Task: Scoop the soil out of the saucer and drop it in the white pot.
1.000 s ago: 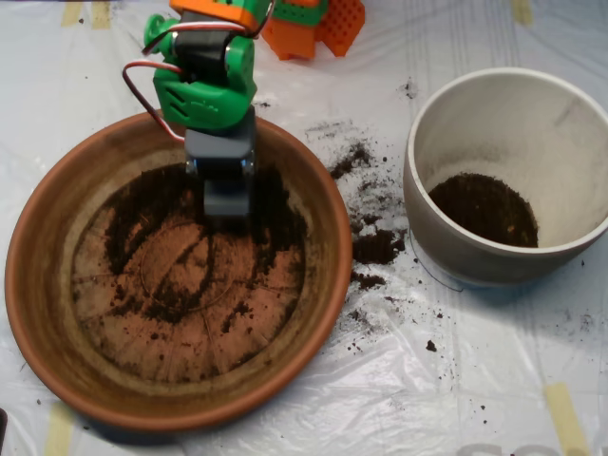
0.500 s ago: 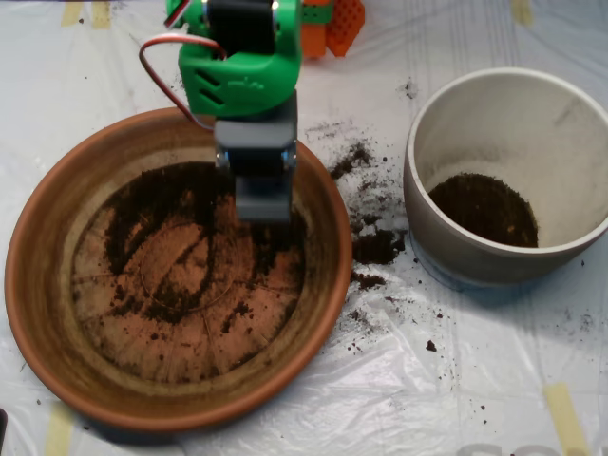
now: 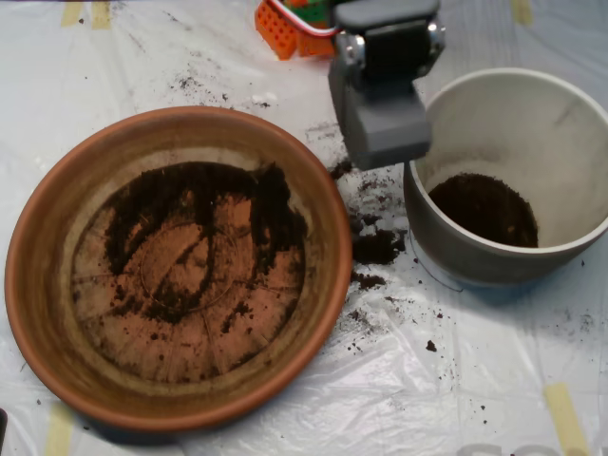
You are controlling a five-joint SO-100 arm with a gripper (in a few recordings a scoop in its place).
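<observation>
Beside white pot (image 3: 508, 176) rim, gripper (image 3: 385, 128)

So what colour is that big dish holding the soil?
Terracotta orange, seen in the overhead view: the saucer.

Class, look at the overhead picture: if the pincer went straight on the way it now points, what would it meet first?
The pincer points down the picture, beside the white pot. Going on, it would probably meet the spilled soil on the plastic sheet first, though height is unclear from above.

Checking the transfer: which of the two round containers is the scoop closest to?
The white pot: the scoop hangs at its left rim, clear of the terracotta saucer.
</observation>
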